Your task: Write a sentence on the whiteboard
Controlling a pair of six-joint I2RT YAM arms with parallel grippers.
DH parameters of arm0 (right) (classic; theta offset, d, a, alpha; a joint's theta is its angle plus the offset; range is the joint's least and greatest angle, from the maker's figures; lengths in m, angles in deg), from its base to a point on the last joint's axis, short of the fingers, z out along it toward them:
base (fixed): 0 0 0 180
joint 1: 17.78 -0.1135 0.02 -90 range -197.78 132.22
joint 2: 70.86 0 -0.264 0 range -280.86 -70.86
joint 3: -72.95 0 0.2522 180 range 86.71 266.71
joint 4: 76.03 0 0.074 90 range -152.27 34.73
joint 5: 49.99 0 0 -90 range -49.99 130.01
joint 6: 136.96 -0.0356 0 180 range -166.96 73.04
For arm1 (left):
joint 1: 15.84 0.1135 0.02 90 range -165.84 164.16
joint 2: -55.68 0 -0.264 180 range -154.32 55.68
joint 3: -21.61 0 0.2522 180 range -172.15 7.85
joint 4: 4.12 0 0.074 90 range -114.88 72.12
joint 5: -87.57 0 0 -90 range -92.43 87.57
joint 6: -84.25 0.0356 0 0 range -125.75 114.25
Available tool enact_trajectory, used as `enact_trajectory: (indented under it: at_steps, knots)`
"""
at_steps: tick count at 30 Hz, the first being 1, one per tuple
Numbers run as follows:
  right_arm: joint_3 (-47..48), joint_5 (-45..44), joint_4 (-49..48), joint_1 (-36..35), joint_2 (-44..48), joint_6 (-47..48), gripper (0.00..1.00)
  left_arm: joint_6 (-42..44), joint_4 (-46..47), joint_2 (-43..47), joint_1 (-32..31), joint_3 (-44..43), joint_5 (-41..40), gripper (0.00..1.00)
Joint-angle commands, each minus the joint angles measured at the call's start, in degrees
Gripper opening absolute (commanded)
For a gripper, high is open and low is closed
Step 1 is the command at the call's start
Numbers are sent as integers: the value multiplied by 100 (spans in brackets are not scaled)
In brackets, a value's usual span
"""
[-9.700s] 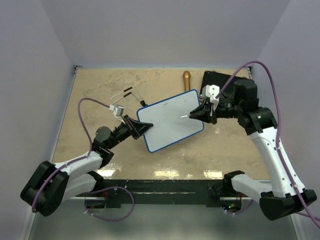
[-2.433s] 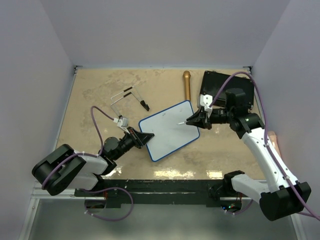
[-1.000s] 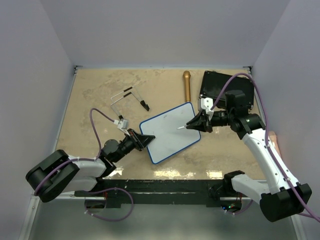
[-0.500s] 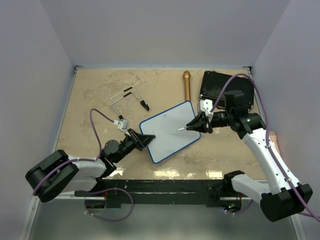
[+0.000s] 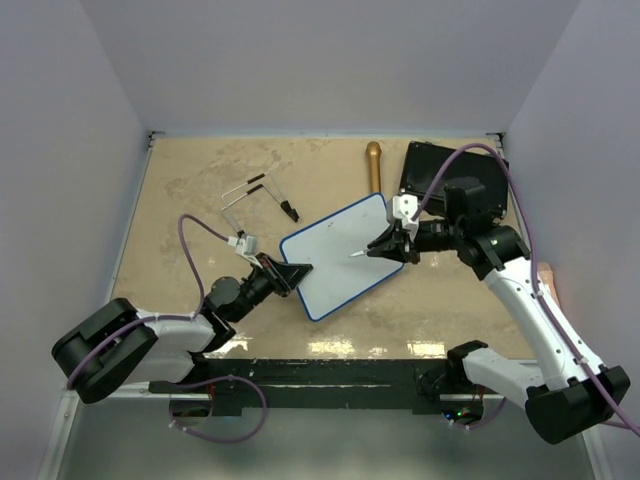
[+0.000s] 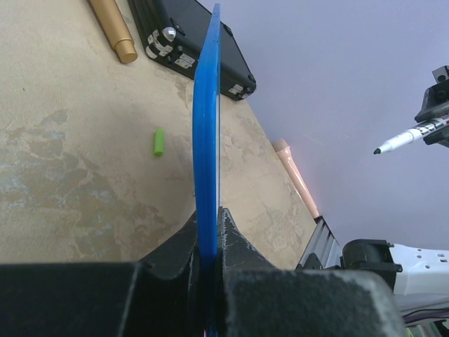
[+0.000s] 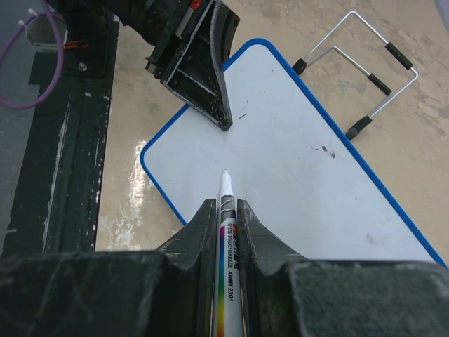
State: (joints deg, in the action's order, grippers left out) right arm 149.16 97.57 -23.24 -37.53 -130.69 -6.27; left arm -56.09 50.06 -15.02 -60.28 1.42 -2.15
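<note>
The flat white rectangular whiteboard with a thin blue rim [image 5: 330,280] sits at an angle in the middle of the top view, held in the air above the mottled tan bench [image 5: 180,180].

The left fingers [image 5: 287,277] are clamped on the board's left edge, one black finger against each face. In the left wrist view the board rises edge-on out of that closed pair at the bottom centre of the frame.

The right fingers [image 5: 390,245] stand at the board's right side in the top view, pressed together on a white marker pen with a rainbow-striped label [image 7: 228,232]. The pen points over the white face, near the board's centre. Seen from the left wrist, at the right edge of the frame, its dark tip is apart from the board. A few small dark specks [image 7: 323,148] show on the white surface.

In the upper right of the top view lies a black rectangular case [image 5: 440,170], with a gold cylinder [image 5: 373,168] just to its left. A bent wire stand with black tips [image 5: 255,195] lies up and to the left of the board. In the left wrist view a small green piece [image 6: 159,141] lies on the bench left of the board's edge, and a pale peach stick [image 6: 295,175] lies to its right.
</note>
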Motion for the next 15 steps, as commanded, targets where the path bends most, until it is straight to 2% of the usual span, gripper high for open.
enact_trajectory:
  at_steps: [1,8,15]
  knots:
    - [126,-306,-571,-134,165,-517,0,-37,1441,-23,-64,-384,-212,0]
    - [354,-640,-844,-249,42,-895,0,25,1660,-172,-82,-508,-335,0]
    - [57,-666,-1810,-485,42,-1669,0,-1,1950,-322,-82,-736,-309,0]
